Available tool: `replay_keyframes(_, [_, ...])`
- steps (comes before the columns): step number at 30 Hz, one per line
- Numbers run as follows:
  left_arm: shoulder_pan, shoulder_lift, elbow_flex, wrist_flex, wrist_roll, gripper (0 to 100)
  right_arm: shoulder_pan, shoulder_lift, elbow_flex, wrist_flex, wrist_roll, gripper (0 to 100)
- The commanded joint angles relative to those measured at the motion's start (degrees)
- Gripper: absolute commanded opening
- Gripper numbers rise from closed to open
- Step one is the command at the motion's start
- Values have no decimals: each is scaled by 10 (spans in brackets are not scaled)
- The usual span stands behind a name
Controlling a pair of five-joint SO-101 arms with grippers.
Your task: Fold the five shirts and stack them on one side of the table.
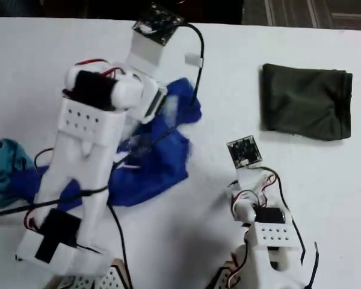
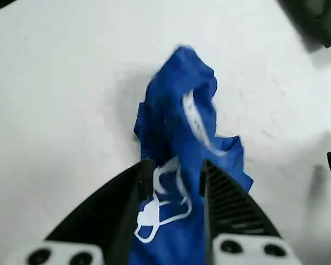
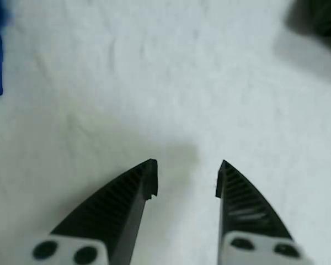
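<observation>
Blue shirt (image 2: 175,110) under open left claw (image 2: 176,167); right claw (image 3: 186,168) agape, low.

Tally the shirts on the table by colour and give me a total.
Crumpled blue cloth shirt: 1
Bunched teal cloth shirt: 1
Folded dark green cloth shirt: 1
Total: 3 shirts in sight

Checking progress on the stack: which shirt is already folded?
The dark green shirt, lying apart as a flat rectangle; the blue shirt and the teal shirt are crumpled heaps.
</observation>
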Motion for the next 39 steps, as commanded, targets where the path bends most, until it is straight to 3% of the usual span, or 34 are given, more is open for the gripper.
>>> replay_keyframes(1, [-28,-6,-8,32,1,165,0,-11,-3,-12,-4,173])
replay_keyframes(7, [-184,-23,26,80,-33,165,0,-11,-3,-11,-4,173])
replay_keyframes(11, [-313,-14,137,42,-99,165,0,-11,-3,-11,-4,173])
replay_keyframes(18, [-460,-5,322,-41,-168,165,0,-14,-3,-8,-4,173])
replay_keyframes(22, [-506,-2,393,-87,-198,165,0,-14,-26,15,-4,173])
replay_keyframes(26, [-516,-5,448,-97,-229,165,-6,-10,-148,128,-4,173])
replay_keyframes(32, [-536,-6,473,-96,-230,165,-69,-9,-318,251,-1,173])
replay_keyframes(34, [-551,-6,473,-96,-235,165,-102,-8,-338,262,-1,173])
replay_keyframes(39, [-613,-6,473,-95,-326,165,-161,40,-344,250,-1,173])
